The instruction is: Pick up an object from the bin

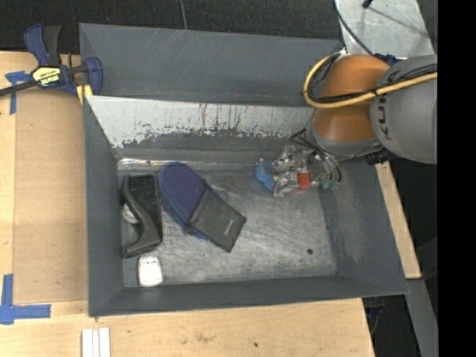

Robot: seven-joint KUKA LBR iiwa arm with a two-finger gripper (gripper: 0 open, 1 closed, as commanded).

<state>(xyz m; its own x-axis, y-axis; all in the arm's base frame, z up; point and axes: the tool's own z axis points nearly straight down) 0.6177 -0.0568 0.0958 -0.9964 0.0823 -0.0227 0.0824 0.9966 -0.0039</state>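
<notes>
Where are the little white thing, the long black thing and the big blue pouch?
little white thing (150,271): camera view, middle of its top.
long black thing (143,197): camera view, its upper half.
big blue pouch (181,190): camera view, its rounded blue end.

- In the bin, a sock lay left of centre.
- A curved holder lay just left of the sock, along the left wall.
- A small block sat before the holder, in the front left corner.
- A crumpled scrap lay near the back wall, just left of the pincer.
</notes>
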